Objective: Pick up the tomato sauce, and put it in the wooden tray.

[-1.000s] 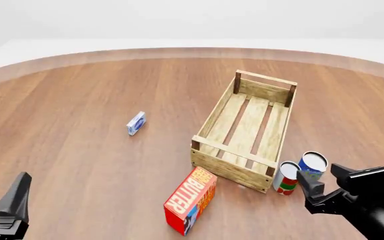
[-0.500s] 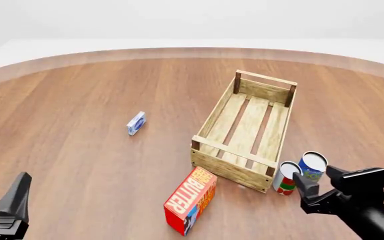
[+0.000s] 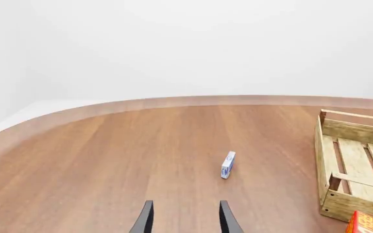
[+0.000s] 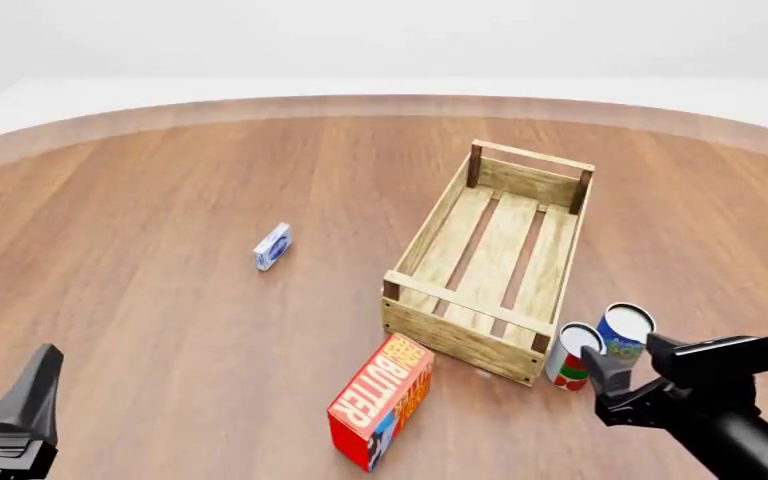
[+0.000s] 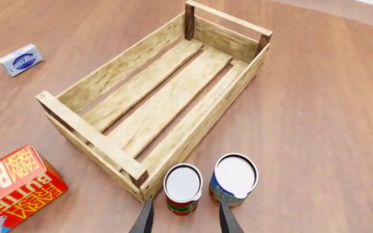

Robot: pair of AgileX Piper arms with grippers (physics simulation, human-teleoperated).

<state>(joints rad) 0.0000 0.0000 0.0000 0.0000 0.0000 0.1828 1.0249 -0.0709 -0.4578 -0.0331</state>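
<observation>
Standing upright on the tabletop (image 4: 157, 330), the tomato sauce (image 5: 182, 188) sits right by the near corner post of the wooden tray (image 5: 102, 85), with the blue and yellow can (image 5: 234, 179) just beside it on the other side. That is a tight spot, so I think the grab has to be careful. The right gripper (image 5: 185, 219) hangs close above and just in front of the tomato sauce, and its two dark fingers (image 5: 145, 218) are spread apart with nothing between them. In the right wrist view the red and green can sits between the finger tips, so I think the arm is lined up on that can and not on the blue one. One finger has to slip into the thin gap between the two cans, and it could bump the blue can over. The wooden tray is open on top and has nothing in it, so the can only needs a short lift up and over the near wall. The butter box (image 4: 381, 401) lies to the side near the tray's front, and the small blue and white packet (image 4: 272, 246) is well apart. The left gripper (image 3: 185, 221) waits low at its own side with fingers open, holding nothing.
</observation>
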